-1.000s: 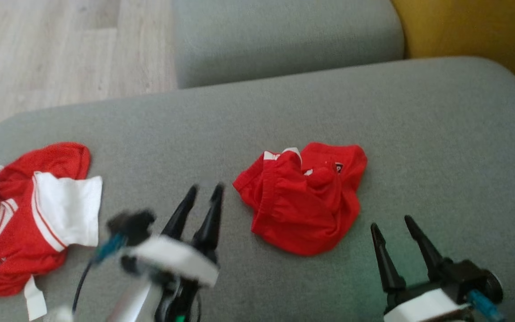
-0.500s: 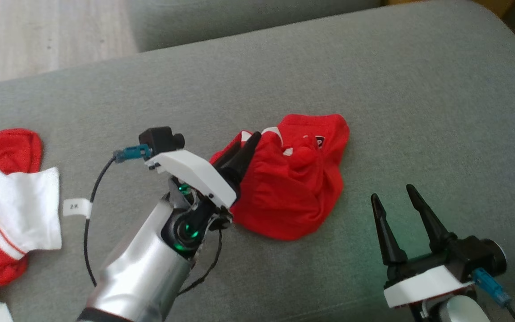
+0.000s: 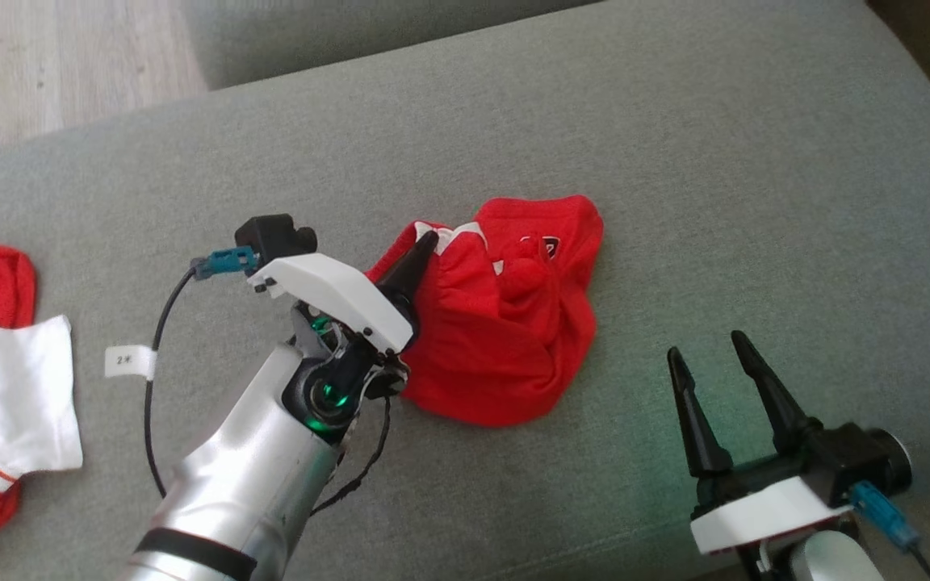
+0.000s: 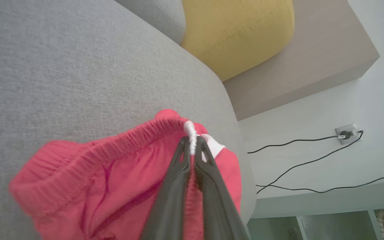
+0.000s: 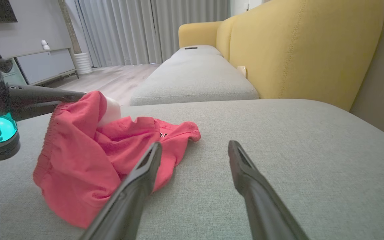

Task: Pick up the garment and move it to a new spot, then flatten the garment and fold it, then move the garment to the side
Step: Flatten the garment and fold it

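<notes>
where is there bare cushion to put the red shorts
Free: the grey cushion beyond and right of the red shorts. Crowded: the left end with the red-and-white shirt, and the near side, where the left fingers and right fingers reach in.

Left tool (image 3: pixel 426 240) now tight on garment (image 3: pixel 505 355)

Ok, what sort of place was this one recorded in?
Most likely a home living room: a grey fabric sofa seat with a yellow upholstered backrest, long pale curtains beyond a light wood floor, and a crumpled red garment on the seat.
</notes>
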You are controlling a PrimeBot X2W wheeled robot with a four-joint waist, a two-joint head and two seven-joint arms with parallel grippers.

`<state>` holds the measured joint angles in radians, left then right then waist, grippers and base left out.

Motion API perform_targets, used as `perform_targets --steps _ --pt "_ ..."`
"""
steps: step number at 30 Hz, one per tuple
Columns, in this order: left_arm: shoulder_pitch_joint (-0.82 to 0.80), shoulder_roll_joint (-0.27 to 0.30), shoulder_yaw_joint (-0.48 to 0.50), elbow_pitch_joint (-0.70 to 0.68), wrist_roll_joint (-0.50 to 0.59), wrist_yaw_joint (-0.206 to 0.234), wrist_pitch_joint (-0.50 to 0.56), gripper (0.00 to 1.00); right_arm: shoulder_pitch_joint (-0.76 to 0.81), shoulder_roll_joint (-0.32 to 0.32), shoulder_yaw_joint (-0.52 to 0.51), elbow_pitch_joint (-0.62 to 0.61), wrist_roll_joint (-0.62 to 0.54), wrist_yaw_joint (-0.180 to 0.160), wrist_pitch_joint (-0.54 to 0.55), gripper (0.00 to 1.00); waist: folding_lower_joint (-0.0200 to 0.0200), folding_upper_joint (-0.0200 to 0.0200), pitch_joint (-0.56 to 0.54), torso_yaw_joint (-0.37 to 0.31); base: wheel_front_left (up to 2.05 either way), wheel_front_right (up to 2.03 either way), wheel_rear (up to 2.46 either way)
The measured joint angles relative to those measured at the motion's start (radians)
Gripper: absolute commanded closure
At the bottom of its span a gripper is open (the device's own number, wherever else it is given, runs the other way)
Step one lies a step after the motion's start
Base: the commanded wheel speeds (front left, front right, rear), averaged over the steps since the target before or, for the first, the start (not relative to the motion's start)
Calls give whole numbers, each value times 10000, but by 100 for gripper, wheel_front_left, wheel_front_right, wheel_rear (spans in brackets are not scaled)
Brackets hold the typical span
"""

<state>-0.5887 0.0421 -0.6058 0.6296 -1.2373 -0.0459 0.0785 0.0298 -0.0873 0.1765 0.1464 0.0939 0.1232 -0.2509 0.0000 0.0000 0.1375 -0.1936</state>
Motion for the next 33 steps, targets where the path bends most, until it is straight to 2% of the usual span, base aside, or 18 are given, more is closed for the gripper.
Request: perform_targets --steps 7,17,23,27,33 --pt "-446 0 -360 -244 -176 -437 -255 100 -1 19 209 65 4 0 0 0 0 0 -313 -382 0 0 0" --pt "-3310 -48 -1260 -1985 -1200 -702 167 100 24 148 428 104 23 0 0 0 0 0 -790 -1478 0 0 0" --pt "-4439 -104 -1651 -2397 -1166 -777 268 100 125 182 286 54 33 0 0 0 0 0 -1023 -1774 0 0 0" --pt "-3908 324 -1824 -2439 -970 -723 217 100 303 222 184 -69 36 0 0 0 0 0 -966 -1633 0 0 0" --pt "-164 2165 -1896 -2370 -928 -242 -656 100 338 253 247 -314 322 0 0 0 0 0 -736 -1052 0 0 0"
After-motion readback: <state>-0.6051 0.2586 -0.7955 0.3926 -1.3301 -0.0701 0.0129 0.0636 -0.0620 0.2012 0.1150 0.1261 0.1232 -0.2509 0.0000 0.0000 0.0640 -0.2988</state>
